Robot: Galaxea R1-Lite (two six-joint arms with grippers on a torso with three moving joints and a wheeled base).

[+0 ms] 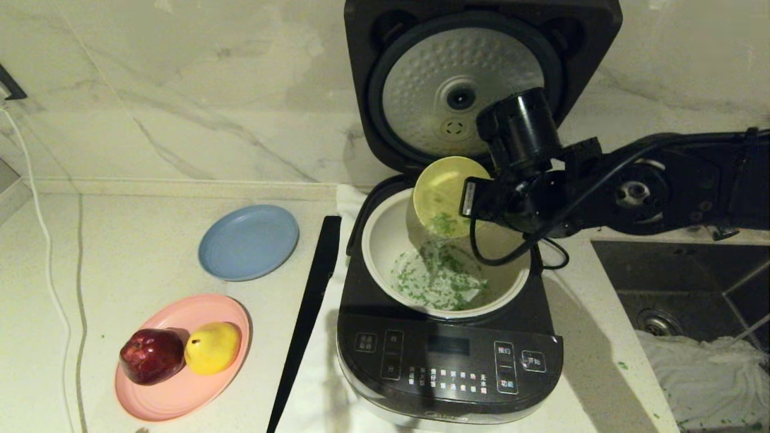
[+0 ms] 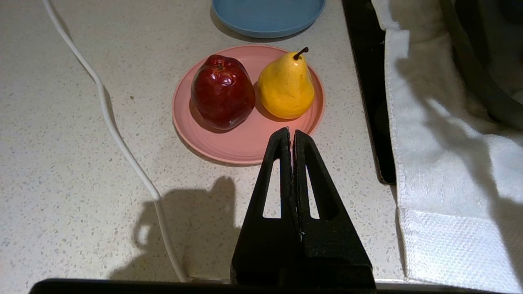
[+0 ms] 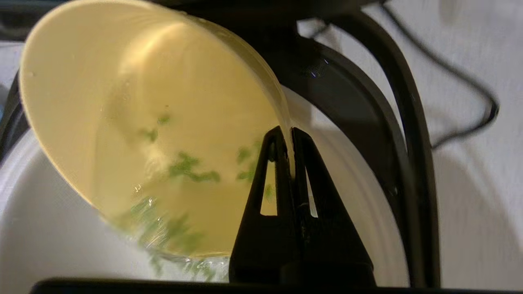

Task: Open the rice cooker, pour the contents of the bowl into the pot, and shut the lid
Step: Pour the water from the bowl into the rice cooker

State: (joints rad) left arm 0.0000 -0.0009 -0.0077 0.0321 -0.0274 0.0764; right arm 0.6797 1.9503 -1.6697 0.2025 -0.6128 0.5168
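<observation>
The bowl (image 1: 448, 193) hangs tipped steeply over the far side of the pot (image 1: 385, 237), its mouth facing down and toward us, and we have the right tool (image 3: 286, 134) clenched on its rim. Most of the contents (image 1: 442, 279) already lie scattered on the pot's floor, with a few green bits clinging near the bowl's lower lip. The rice cooker (image 1: 448, 355) stands in the middle of the counter (image 1: 120, 240) with the lid (image 1: 475, 78) swung fully up at the far side.

What worries us most is the grip: the tool pinches only a thin edge of a tilted plastic bowl, so we judge it could slip or twist and drop into the pot. Sticky bits may also stay in the bowl or fall on the cooker's rim, where they might keep the lid from seating. The right arm reaches close under the raised lid, so a careless lift could knock it.

Our left tool (image 2: 292, 134) is pressed shut and empty, parked over the near left of the counter by the pink plate (image 2: 245, 147) with the apple (image 2: 222, 92) and pear (image 2: 286, 87).

From the head view, the arm hides the grip itself and the pot's right wall. How much remains in the bowl is hard to make out.
</observation>
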